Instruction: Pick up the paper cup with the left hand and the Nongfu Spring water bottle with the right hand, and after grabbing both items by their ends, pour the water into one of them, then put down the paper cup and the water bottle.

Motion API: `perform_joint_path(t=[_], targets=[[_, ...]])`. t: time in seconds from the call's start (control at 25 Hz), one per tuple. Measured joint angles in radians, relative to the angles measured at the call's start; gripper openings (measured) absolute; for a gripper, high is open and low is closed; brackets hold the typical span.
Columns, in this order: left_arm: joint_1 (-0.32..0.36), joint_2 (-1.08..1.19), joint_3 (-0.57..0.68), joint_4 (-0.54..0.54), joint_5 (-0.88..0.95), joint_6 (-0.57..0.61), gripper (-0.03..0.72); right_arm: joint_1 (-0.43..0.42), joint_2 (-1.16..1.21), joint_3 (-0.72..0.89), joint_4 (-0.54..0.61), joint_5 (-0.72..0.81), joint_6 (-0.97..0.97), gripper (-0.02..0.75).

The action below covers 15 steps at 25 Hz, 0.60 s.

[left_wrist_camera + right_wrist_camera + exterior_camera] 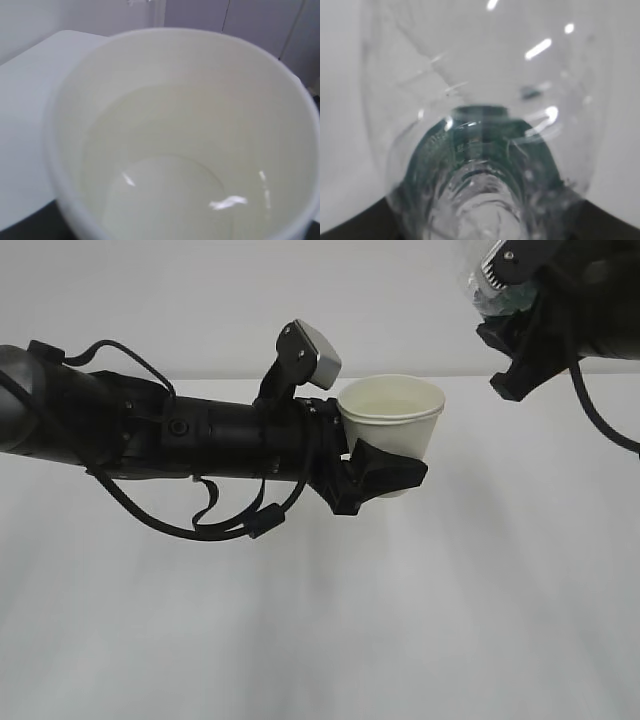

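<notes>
My left gripper (392, 476) is shut on the lower part of the paper cup (392, 418), which it holds upright above the table. In the left wrist view the paper cup (175, 100) fills the frame, and clear water (165, 200) with bright glints lies in its bottom. At the top right, my right gripper (516, 358) is shut on the Nongfu Spring water bottle (487, 282), of which only a clear and green patch shows at the frame edge. In the right wrist view the Nongfu Spring water bottle (485, 150) looms close, ribbed and clear, with its dark green label. The bottle is up and to the right of the cup, apart from it.
A white table (320, 620) lies under both arms, and its far edge meets a pale wall behind the cup. A rounded corner of the table (25, 100) shows in the left wrist view, with grey cupboard doors (260, 20) beyond it.
</notes>
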Motion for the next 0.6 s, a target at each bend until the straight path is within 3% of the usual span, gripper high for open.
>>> perform_joint_path(t=[0.24,0.6], targets=[[0.007,0.0,0.0,-0.008,0.005,0.0,0.433,0.0,0.0,0.0,0.0,0.0,0.115,0.377],[0.077,0.0,0.0,-0.038,0.007,0.0,0.433,0.0,0.0,0.0,0.0,0.0,0.111,0.377]])
